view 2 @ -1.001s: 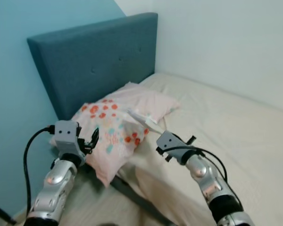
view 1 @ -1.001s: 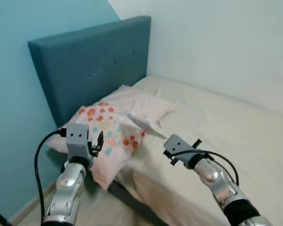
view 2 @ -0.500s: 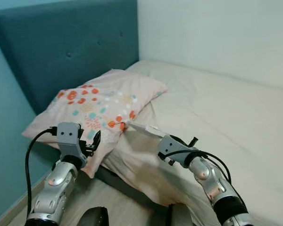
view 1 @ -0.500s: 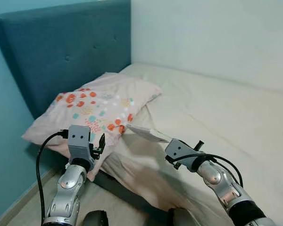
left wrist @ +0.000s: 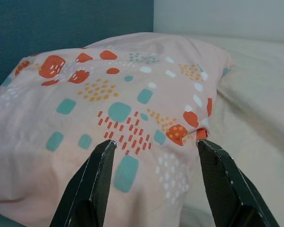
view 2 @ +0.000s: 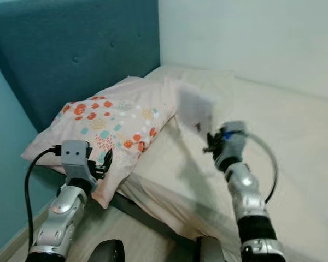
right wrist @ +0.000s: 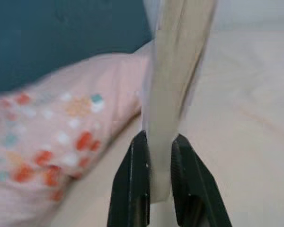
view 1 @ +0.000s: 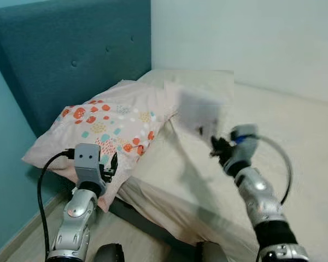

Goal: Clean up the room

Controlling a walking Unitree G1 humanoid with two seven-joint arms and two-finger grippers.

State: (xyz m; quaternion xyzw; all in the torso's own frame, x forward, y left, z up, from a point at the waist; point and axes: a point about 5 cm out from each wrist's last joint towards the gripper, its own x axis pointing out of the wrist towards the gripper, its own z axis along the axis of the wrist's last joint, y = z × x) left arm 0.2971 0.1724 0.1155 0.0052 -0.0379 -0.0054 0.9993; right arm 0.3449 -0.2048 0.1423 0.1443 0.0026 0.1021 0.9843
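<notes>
I have the right gripper (right wrist: 152, 182) clenched on a pale, flat sheet of something (view 1: 199, 112), paper or thin cloth, I can't tell which because it is blurred. It stands raised right of centre in the left eye view, above the cream mattress (view 1: 273, 142), with the sheet held upright between the two black fingers (right wrist: 135, 189), which I take as bringing it in to lay it down on the bed. The floral pillow (view 1: 106, 128) lies at the left of the frame against the blue headboard (view 1: 71, 60), its lower corner hanging over the bed's edge. My left gripper (left wrist: 154, 156) hangs at the lower left with its fingers spread apart and nothing between them, pointed at the pillow's near edge, probably ready to straighten it once the sheet is dealt with.
</notes>
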